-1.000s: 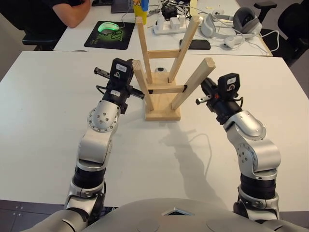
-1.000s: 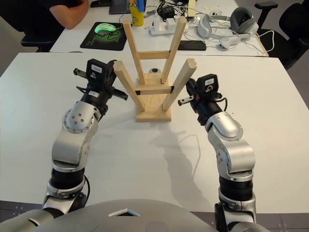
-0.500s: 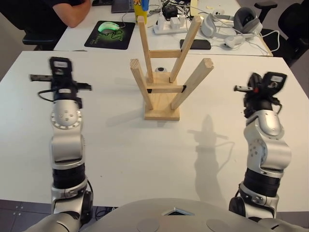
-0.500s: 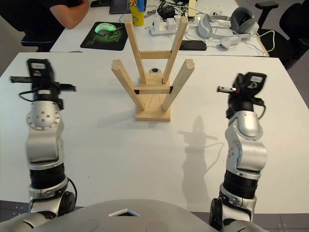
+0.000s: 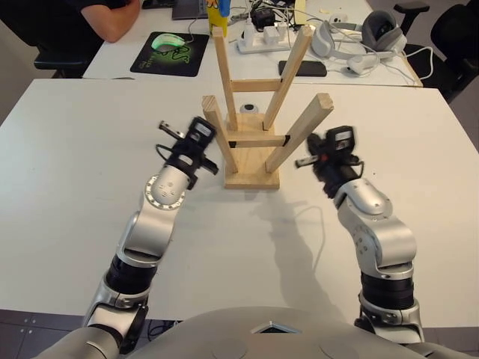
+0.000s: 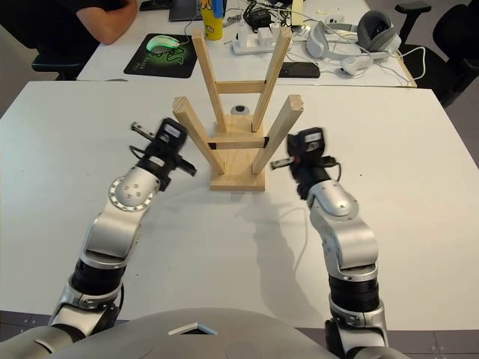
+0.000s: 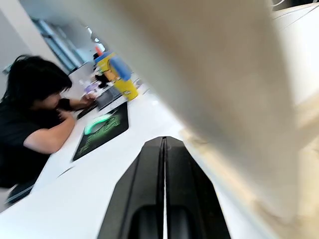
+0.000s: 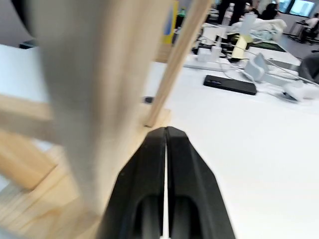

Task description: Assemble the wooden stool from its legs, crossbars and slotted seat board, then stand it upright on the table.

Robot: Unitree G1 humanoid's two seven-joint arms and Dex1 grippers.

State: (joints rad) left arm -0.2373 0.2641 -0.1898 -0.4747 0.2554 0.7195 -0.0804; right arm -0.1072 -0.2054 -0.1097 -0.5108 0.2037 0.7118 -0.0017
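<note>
Stool (image 5: 254, 139) inverted: four legs (image 5: 221, 134), two crossbars (image 5: 254, 84), one seat board (image 5: 251, 178).

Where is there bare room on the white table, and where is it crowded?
Bare: table left of the left arm, right of the right arm, and the near strip between them. Crowded: around the stool, left gripper and right gripper beside its legs.

Both arms are angling forward and inward. The left gripper (image 7: 164, 144) and right gripper (image 8: 165, 132) are pressing their fingers together.

White table (image 5: 82, 194) with upturned wooden stool (image 5: 258, 139) and, seemingly, a small dark disc (image 5: 249, 108)
</note>
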